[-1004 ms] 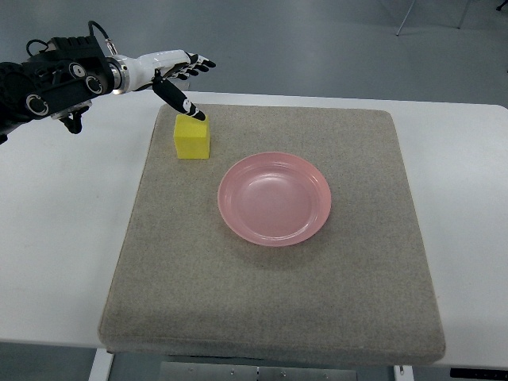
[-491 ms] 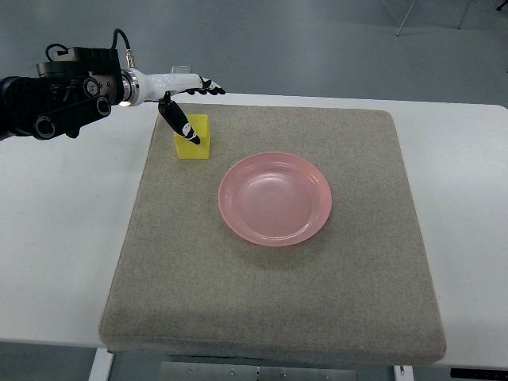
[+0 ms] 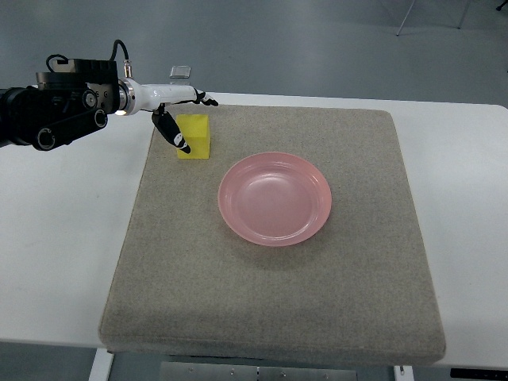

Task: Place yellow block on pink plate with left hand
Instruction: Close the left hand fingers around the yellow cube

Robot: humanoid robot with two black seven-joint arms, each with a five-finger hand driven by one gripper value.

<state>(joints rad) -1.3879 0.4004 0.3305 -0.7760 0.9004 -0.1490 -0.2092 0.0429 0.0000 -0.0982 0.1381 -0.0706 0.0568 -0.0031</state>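
Observation:
A yellow block (image 3: 195,136) sits on the grey mat (image 3: 270,302) near its far left corner. Right of it and a little nearer lies the pink plate (image 3: 275,198), with nothing on it. My left hand (image 3: 184,119) reaches in from the left and brackets the block: the thumb (image 3: 174,136) hangs down against its left front side, and the other fingers (image 3: 198,98) stretch along just behind its far edge. The fingers are spread around the block and do not grip it. The block rests flat on the mat.
The mat lies on a white table (image 3: 63,238). A small grey object (image 3: 179,71) shows on the floor beyond the table's far edge. My left forearm (image 3: 59,107) hovers over the table's far left part.
My left hand has dropped lower and pulled back slightly to the left, so the thumb now sits beside the block's left face. The block and plate have not moved.

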